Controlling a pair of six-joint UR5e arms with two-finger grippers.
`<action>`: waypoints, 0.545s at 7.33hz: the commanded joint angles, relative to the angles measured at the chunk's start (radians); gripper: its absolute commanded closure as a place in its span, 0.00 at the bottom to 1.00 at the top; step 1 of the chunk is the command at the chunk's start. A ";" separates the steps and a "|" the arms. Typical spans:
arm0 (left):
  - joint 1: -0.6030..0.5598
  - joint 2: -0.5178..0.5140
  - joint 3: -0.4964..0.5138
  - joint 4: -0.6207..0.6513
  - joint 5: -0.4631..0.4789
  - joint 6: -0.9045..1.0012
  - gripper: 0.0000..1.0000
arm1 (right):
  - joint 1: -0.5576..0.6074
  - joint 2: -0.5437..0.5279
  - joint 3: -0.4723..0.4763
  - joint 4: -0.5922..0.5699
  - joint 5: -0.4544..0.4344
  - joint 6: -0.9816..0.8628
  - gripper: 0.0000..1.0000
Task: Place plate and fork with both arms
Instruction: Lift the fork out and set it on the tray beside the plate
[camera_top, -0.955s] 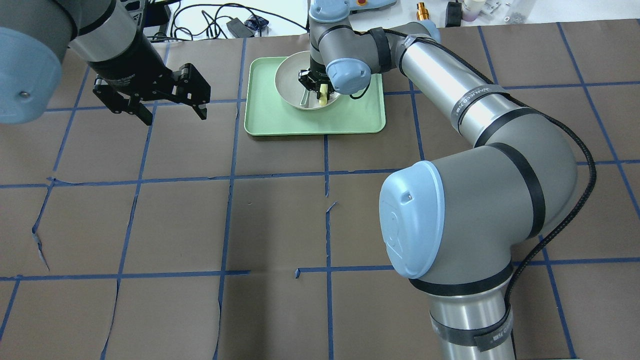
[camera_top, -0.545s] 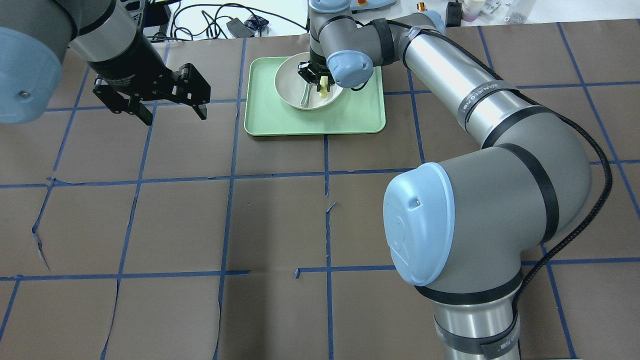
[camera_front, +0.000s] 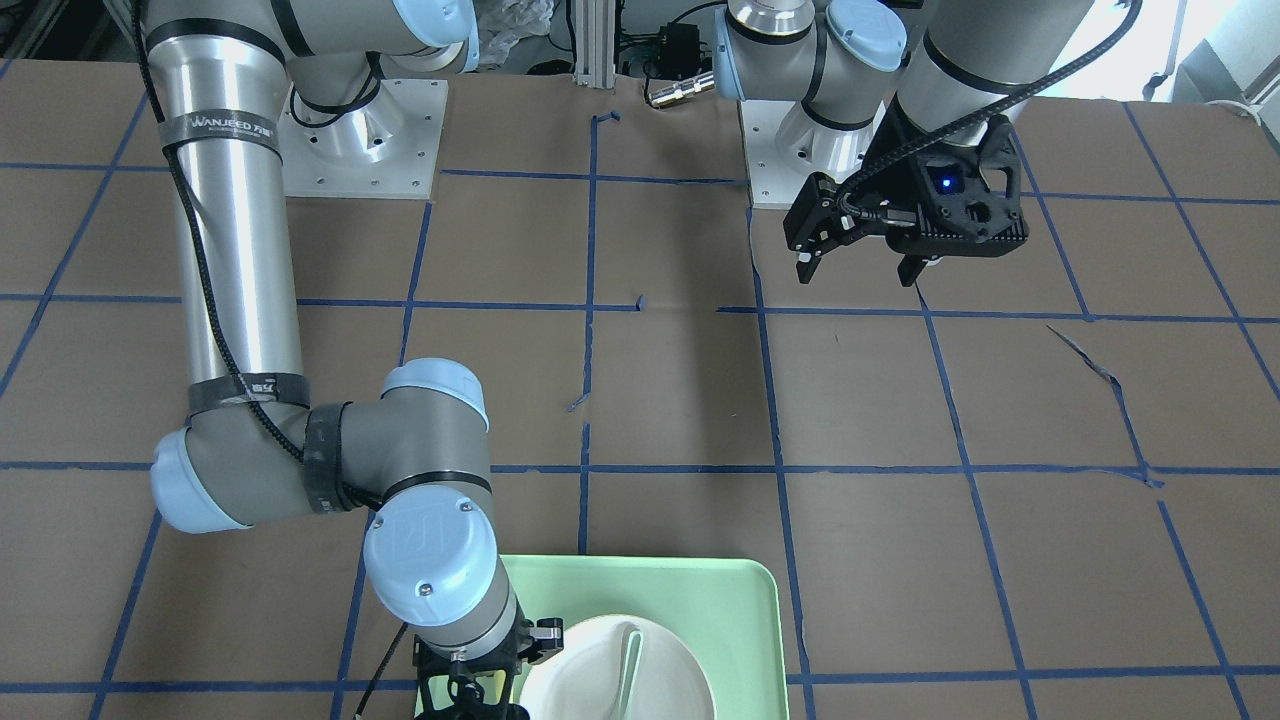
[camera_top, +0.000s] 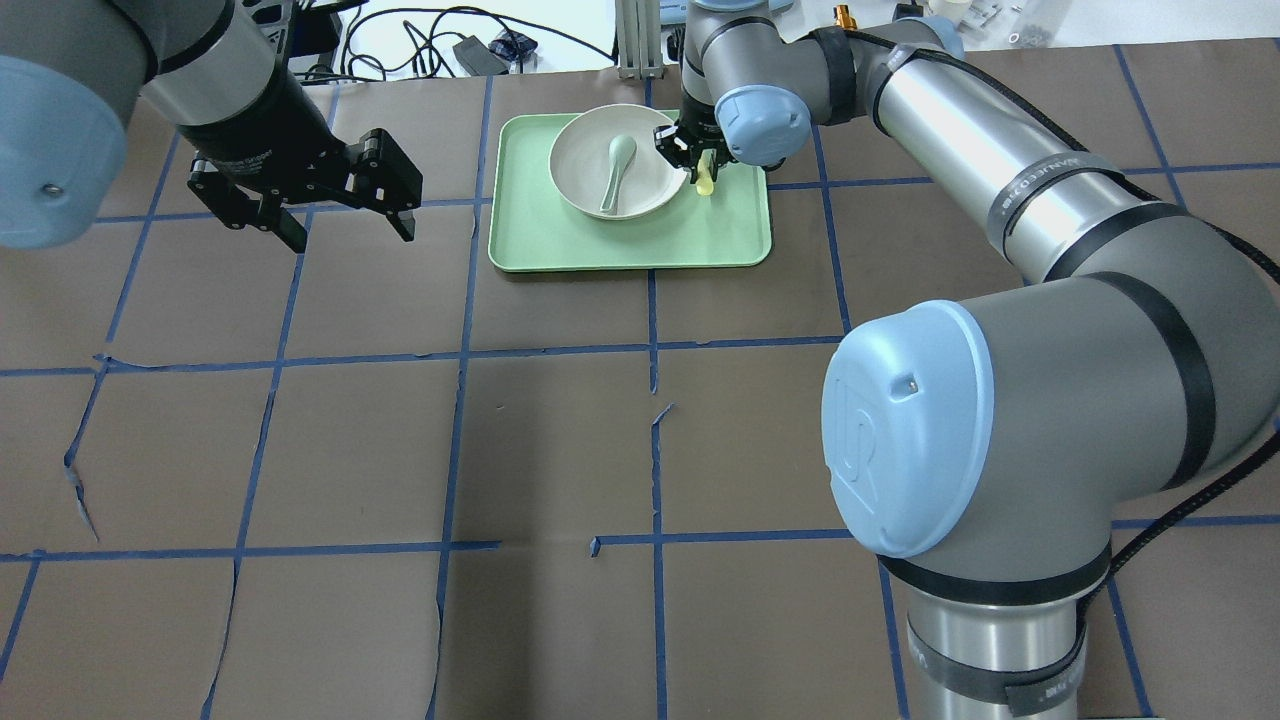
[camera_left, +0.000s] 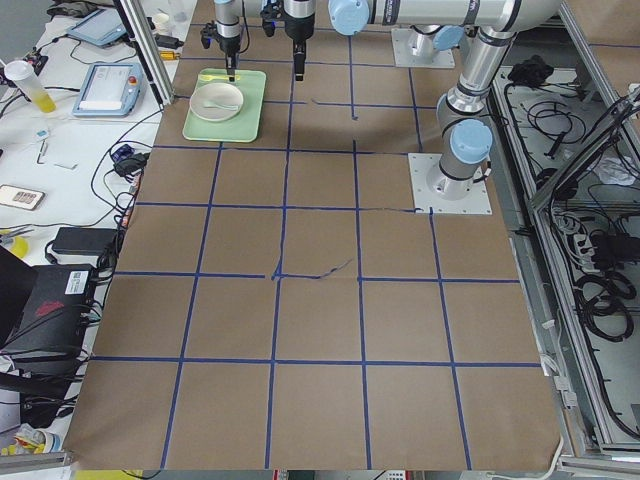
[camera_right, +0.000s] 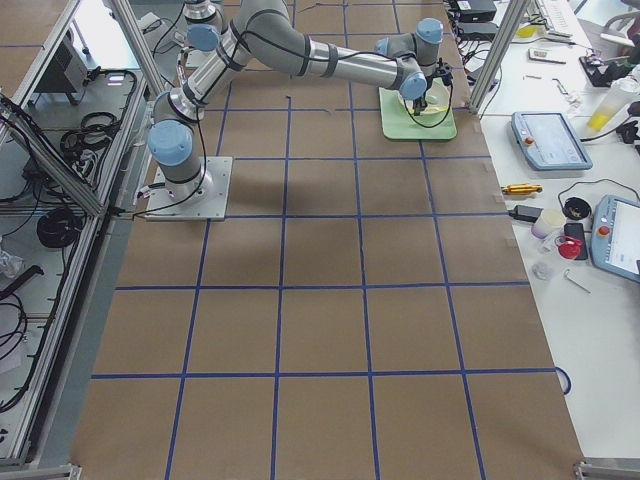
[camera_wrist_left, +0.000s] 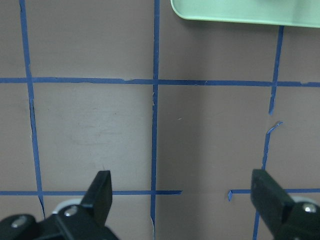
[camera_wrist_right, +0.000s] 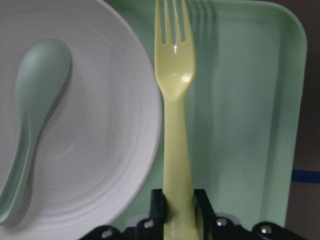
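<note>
The off-white plate (camera_top: 640, 190) sits on the far half of the mint-green tray (camera_top: 560, 245), and also shows in the right wrist view (camera_wrist_right: 100, 150). My right gripper (camera_top: 697, 168) is shut on the handle of the pale yellow fork (camera_wrist_right: 175, 100). It holds the fork above the tray, just right of the plate's rim, with the tines pointing away from the gripper. The fork's handle end shows below the gripper in the overhead view (camera_top: 706, 182). My left gripper (camera_top: 340, 208) is open and empty, above the table left of the tray.
A grey-green spoon (camera_top: 614, 168) lies in the plate. Brown paper with blue tape lines (camera_top: 650, 350) covers the table. Cables and small items (camera_top: 430, 40) lie on the white bench beyond the far edge.
My right gripper has carried the fork up and to the right, from over the plate to just past its right rim. The spoon stays in the plate. The left arm has not moved.
</note>
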 joint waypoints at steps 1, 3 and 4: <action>0.000 -0.001 0.000 0.000 0.000 0.001 0.00 | -0.018 -0.005 0.041 -0.007 0.002 -0.021 0.86; 0.000 -0.001 -0.006 0.000 0.000 -0.001 0.00 | -0.020 0.000 0.072 -0.039 0.014 -0.021 0.85; 0.000 0.000 -0.016 0.000 0.001 -0.001 0.00 | -0.020 -0.003 0.078 -0.039 0.016 -0.026 0.70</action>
